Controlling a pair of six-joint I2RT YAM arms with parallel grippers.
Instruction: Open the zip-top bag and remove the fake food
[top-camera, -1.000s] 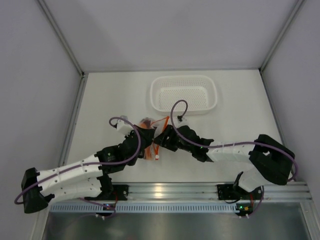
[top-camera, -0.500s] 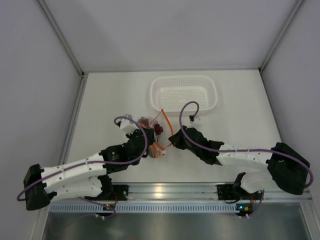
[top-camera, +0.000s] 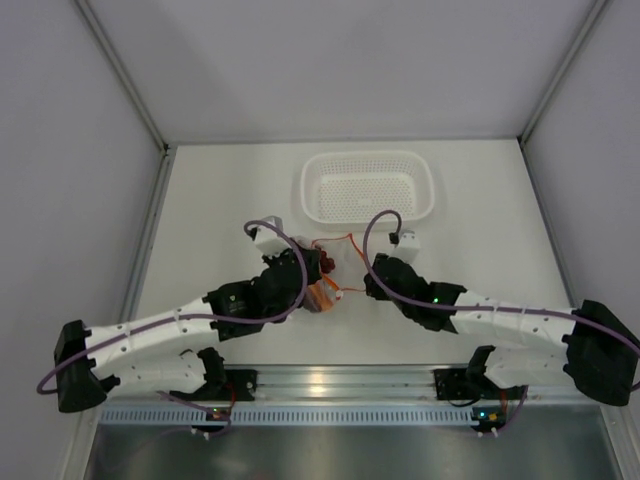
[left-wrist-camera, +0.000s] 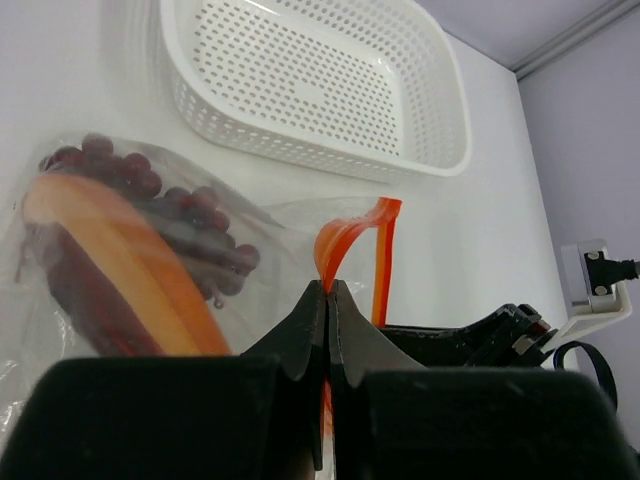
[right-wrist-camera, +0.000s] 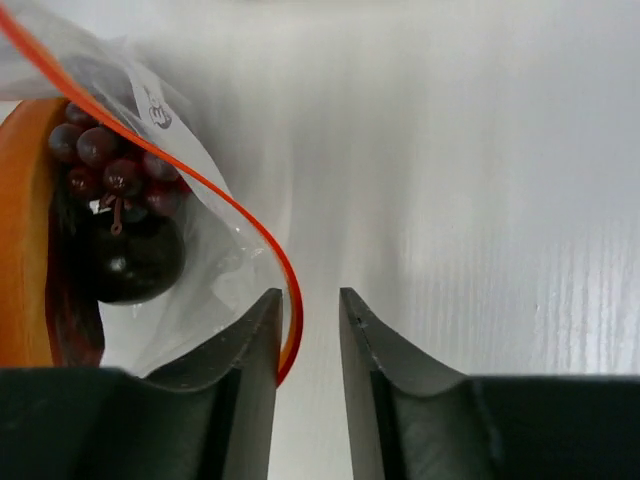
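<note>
The clear zip-top bag (left-wrist-camera: 270, 225) lies on the table between my two grippers; it also shows in the top view (top-camera: 322, 290). Inside are a dark red grape cluster (left-wrist-camera: 170, 200), a long orange-and-maroon piece (left-wrist-camera: 130, 285) and a small dark round fruit (right-wrist-camera: 135, 258). My left gripper (left-wrist-camera: 328, 288) is shut on one side of the orange-red zip strip (left-wrist-camera: 345, 235). My right gripper (right-wrist-camera: 310, 300) is open; the other side of the strip (right-wrist-camera: 250, 225) curves down between its jaws and rests against the left finger (right-wrist-camera: 262, 330). The bag's mouth is spread apart.
A white perforated basket (top-camera: 368, 156) stands behind the bag, near the back of the table; it also shows in the left wrist view (left-wrist-camera: 430, 165). Grey walls close in the table on the left, right and back.
My right gripper has moved right, away from the left one, and the strip's two sides have parted. My left arm has shifted right and forward with the bag.
</note>
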